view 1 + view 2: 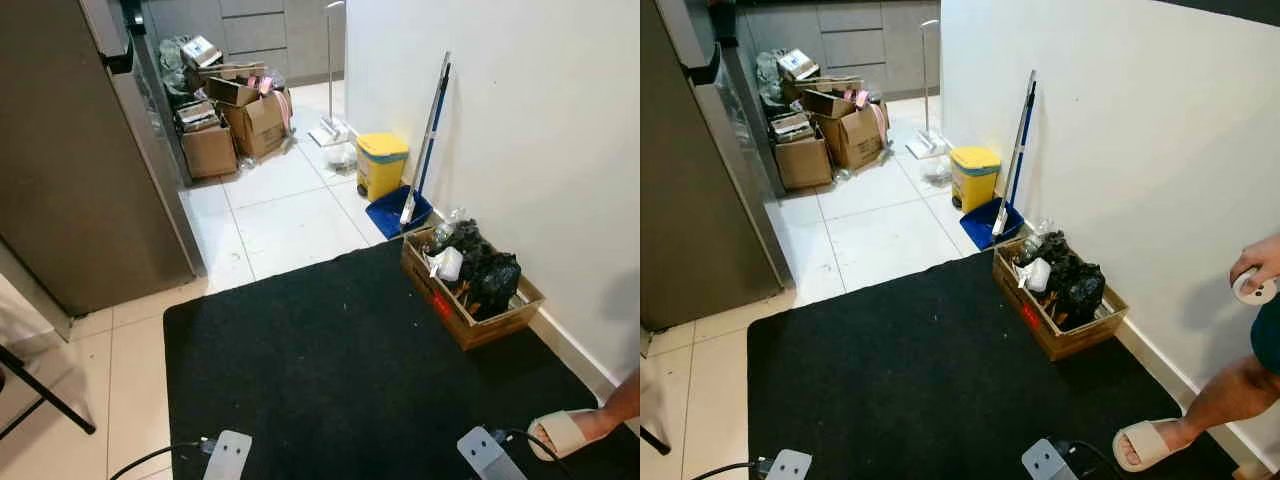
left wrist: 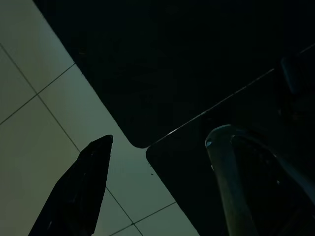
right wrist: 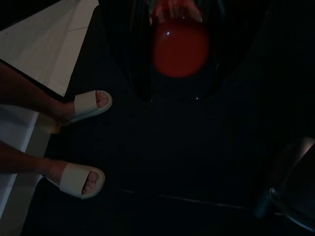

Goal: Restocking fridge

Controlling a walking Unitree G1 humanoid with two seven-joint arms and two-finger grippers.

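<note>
Two silver arms hang low at the near edge of the head views, left arm [image 1: 228,455] and right arm [image 1: 485,452], both over the black mat [image 1: 340,370] that covers most of the floor ahead. Up on the robot's left stands the fridge [image 1: 80,150], grey, tall, door closed, just past the mat's far left corner and well apart from both arms. Now the left tool [image 2: 147,162]: its wrist view looks down on pale floor tiles [image 2: 34,123] and a corner of the mat, and I cannot tell whether that tool is apart or together. Over to the right tool [image 3: 179,59]: a red round thing [image 3: 180,46] sits close before the wrist camera in deep shade, and I cannot tell whether the tool is clamped on it. Below it, two feet in pale sandals [image 3: 91,104] rest at the mat's edge. That is a person on the robot's right, beside the white wall [image 1: 1120,150], with a hand [image 1: 1252,268] around something small and white. Along that wall sits an open cardboard box [image 1: 470,300] stuffed with black bags, then a blue dustpan [image 1: 398,212] with a long handle [image 1: 428,135] leaning above it, then a yellow bin [image 1: 381,165]. Far back, past the fridge, a heap of cardboard cartons [image 1: 235,120] crowds the tiles.
</note>
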